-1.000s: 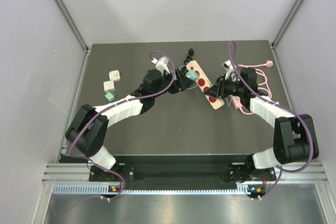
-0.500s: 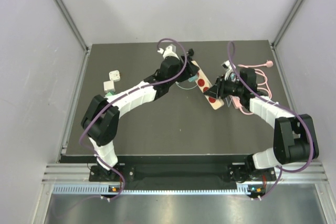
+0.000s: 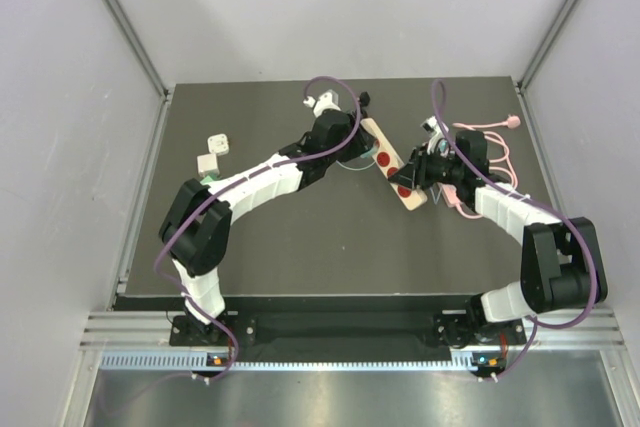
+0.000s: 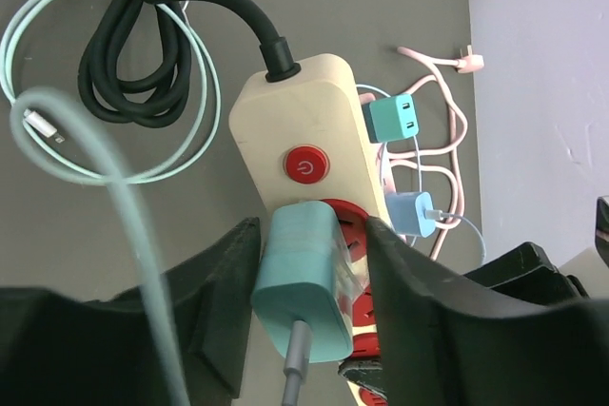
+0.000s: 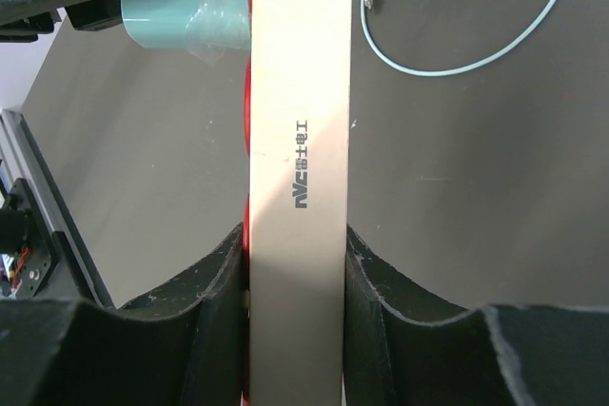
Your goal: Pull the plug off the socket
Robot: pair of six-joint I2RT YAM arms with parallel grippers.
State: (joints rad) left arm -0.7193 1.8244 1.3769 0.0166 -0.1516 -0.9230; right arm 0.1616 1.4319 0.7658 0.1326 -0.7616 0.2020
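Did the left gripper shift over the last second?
Yes. The left gripper swung right, toward the far end of the unmoved power strip; its fingers now flank the teal plug.

Power symbol on red button (image 4: 303,164)

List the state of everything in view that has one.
plug: seated in the strip, cable attached.
strip: held at one end by the right tool.
left tool: jaws either side of the plug, grip unclear.
right tool: shut on the strip.
black cord: coiled and tied.
switch: on or off, cannot tell.
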